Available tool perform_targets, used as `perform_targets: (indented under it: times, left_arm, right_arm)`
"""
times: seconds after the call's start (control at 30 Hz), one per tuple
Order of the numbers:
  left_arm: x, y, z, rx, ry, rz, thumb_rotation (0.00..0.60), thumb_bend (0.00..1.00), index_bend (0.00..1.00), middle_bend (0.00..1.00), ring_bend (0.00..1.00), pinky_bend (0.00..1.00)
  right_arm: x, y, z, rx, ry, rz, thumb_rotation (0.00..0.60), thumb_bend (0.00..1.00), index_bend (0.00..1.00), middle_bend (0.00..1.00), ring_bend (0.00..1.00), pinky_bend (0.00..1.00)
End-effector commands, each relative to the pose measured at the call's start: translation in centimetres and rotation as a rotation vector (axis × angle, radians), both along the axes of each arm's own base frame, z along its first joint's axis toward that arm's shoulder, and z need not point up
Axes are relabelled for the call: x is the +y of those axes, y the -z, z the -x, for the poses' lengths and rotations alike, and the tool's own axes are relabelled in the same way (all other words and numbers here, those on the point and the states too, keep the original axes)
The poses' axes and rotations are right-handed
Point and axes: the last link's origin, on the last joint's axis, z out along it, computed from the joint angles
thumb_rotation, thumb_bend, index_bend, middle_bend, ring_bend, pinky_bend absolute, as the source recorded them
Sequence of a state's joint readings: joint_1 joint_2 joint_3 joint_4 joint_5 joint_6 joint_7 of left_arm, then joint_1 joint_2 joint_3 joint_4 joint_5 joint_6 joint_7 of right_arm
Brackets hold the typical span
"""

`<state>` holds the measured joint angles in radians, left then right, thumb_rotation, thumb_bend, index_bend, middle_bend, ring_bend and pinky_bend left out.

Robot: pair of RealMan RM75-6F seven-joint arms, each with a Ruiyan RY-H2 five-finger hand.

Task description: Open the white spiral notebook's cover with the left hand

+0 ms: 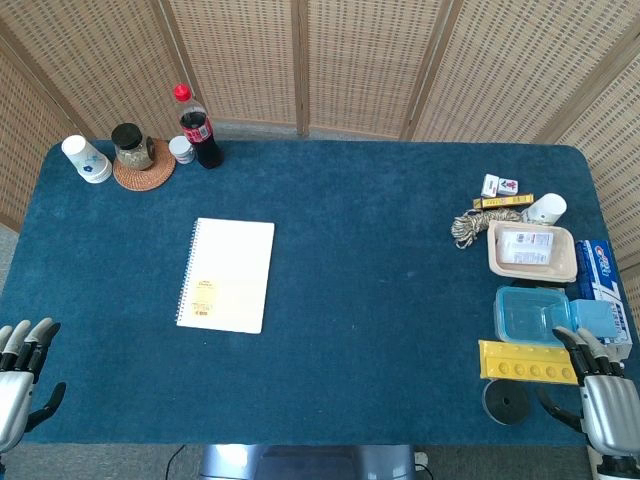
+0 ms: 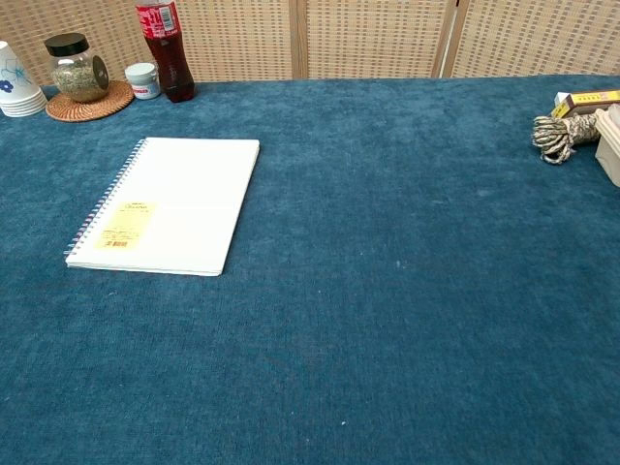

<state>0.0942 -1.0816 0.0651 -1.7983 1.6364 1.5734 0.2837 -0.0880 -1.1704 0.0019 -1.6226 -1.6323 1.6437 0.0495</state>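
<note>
The white spiral notebook [image 1: 227, 274] [image 2: 167, 204] lies flat and closed on the blue table, left of centre, its spiral along the left edge and a yellow label on the cover. My left hand [image 1: 18, 372] hovers at the table's near left corner, well short of the notebook, fingers apart and holding nothing. At the near right corner my right hand [image 1: 603, 395] is also open and empty. Neither hand shows in the chest view.
At the back left stand paper cups [image 1: 87, 159], a jar on a wicker coaster [image 1: 134, 149], a small white pot [image 1: 182, 149] and a cola bottle [image 1: 198, 128]. At the right lie a rope coil [image 1: 474, 225], beige tray [image 1: 532, 251], blue box [image 1: 530, 313], yellow tray [image 1: 528, 361] and black disc [image 1: 508, 400].
</note>
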Motion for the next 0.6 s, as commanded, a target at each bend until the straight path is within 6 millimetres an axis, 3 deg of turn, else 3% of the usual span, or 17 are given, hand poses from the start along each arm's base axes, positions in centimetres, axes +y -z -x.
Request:
perform_targets:
  times: [0.03, 0.37, 0.6]
  left_arm:
    - [0.1, 0.2, -0.1, -0.002, 0.001, 0.003, 0.600, 0.33, 0.07, 0.10, 0.00, 0.00]
    - [1.1, 0.8, -0.7, -0.015, 0.035, 0.030, 0.600, 0.34, 0.07, 0.10, 0.00, 0.00]
    - [5.2, 3.4, -2.4, -0.013, 0.117, 0.159, 0.600, 0.33, 0.09, 0.11, 0.02, 0.00]
  right_arm:
    - [-0.1, 0.0, 0.1, -0.001, 0.003, 0.001, 0.600, 0.26, 0.14, 0.21, 0.11, 0.18]
    - [0.3, -0.1, 0.5, -0.008, 0.013, 0.009, 0.600, 0.26, 0.14, 0.21, 0.11, 0.18]
    - [0.7, 0.0, 0.6, -0.021, 0.015, 0.015, 0.600, 0.26, 0.14, 0.21, 0.11, 0.18]
